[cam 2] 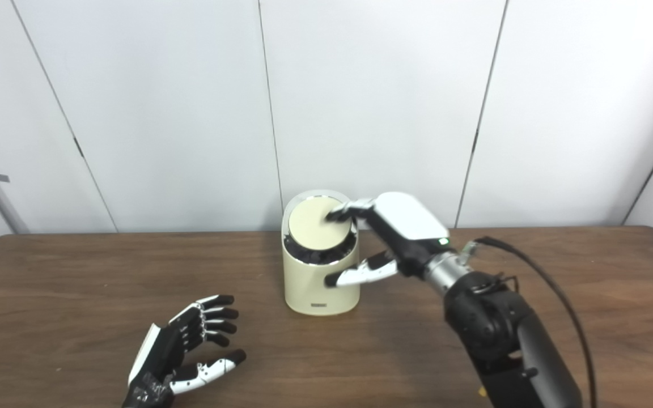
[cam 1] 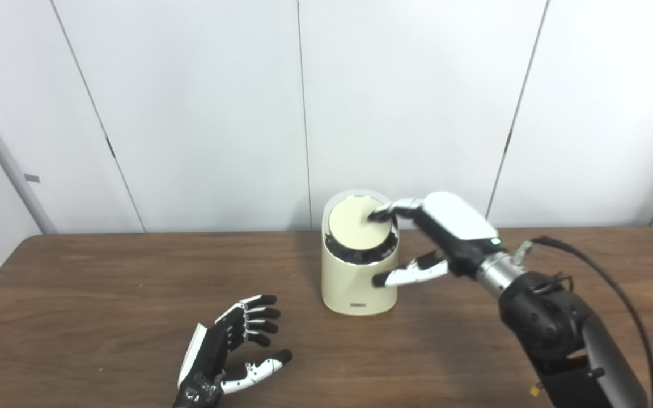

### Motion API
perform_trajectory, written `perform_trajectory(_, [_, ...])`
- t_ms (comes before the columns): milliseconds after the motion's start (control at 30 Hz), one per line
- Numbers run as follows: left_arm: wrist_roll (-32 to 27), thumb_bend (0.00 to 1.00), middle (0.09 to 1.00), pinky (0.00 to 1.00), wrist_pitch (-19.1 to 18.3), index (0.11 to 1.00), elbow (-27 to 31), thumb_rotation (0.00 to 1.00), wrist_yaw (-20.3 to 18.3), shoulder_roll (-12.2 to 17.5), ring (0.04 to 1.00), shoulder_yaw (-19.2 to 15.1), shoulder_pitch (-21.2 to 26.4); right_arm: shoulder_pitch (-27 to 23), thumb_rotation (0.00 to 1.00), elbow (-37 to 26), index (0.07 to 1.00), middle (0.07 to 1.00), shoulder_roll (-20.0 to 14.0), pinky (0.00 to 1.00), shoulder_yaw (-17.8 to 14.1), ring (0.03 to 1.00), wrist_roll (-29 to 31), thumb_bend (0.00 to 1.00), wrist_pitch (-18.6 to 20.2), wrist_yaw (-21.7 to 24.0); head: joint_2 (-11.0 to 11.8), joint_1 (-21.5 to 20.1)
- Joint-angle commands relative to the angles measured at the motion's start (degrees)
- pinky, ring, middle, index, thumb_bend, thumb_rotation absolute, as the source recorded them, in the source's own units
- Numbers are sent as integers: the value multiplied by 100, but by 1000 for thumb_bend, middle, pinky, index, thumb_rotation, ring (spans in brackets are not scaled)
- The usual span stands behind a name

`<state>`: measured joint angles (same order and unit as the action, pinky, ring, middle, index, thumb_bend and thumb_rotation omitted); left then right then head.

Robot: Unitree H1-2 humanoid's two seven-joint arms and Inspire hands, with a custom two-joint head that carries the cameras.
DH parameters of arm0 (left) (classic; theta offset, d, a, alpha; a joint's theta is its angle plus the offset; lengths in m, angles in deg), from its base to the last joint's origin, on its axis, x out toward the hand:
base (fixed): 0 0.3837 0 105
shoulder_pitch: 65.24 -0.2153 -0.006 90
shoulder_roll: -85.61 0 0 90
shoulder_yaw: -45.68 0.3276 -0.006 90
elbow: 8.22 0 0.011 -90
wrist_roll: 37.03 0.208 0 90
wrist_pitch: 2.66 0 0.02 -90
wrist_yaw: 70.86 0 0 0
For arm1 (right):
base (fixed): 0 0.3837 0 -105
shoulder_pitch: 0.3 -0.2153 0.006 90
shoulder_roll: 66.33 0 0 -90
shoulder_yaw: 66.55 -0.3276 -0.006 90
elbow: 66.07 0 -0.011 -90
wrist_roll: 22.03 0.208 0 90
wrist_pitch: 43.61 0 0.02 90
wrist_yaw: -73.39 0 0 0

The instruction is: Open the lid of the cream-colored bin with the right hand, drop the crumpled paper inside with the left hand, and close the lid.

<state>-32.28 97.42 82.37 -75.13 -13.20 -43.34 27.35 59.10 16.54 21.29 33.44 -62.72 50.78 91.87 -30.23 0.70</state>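
Dark brown wood-grain surface (cam 1: 105,283), rounded at the far right corner, spanning the full width of both views. Behind it, pale grey-white wall panels (cam 1: 202,113) split by thin dark seams, some vertical, others leaning. At far left, a slanted light grey post (cam 1: 3,153) carrying a small grey tag (cam 1: 32,178). Soft shadows across the wood near the middle. A few pale specks (cam 1: 100,369) on the near left part of the surface.
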Motion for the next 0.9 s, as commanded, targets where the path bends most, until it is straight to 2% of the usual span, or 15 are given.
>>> perform_trajectory(0, [-23,660,705,563,89,765,217,0,27,25,645,-16,103,-188,425,-114,830,838,57,759,-178,836,138,659,-151,-478,-1,6])
perform_trajectory(67, [-18,660,705,562,102,766,211,0,21,35,644,-13,103,-160,430,-19,863,865,89,716,-280,829,264,662,-295,-752,-3,4])
perform_trajectory(133, [-12,656,704,565,124,766,199,0,22,39,642,-13,109,-101,351,98,866,880,168,700,-434,829,614,679,-452,-991,-3,4])
perform_trajectory(233, [-13,657,703,564,119,764,195,0,28,40,641,-21,120,188,314,97,901,909,204,807,-680,882,896,698,-551,-1314,-8,7])
perform_trajectory(300, [5,656,701,567,138,764,194,0,31,50,642,-22,128,385,311,117,928,925,184,797,-758,896,989,713,-617,-1447,-6,10])
perform_trajectory(433, [-13,656,703,564,158,764,182,0,4,82,645,-21,154,758,310,187,942,991,262,764,-934,921,1485,785,-524,-1412,-10,5])
perform_trajectory(500, [-2,659,704,564,137,763,199,0,7,95,645,-26,164,941,305,264,944,998,251,784,-965,935,1714,801,-661,-1401,-15,-7])
perform_trajectory(633, [5,657,704,552,105,762,234,0,10,117,642,-33,178,1206,364,285,950,966,232,770,-961,905,1827,856,-676,-1434,-11,-32])
perform_trajectory(733, [-3,659,706,545,89,764,252,0,4,133,642,-42,182,1452,362,236,955,940,296,759,-1005,876,2058,873,-653,-1435,-11,-19])
perform_trajectory(867, [10,661,710,559,50,767,283,15,-3,163,649,-46,193,1740,332,260,942,935,406,746,-1030,867,2330,839,-957,-1551,-5,-63])
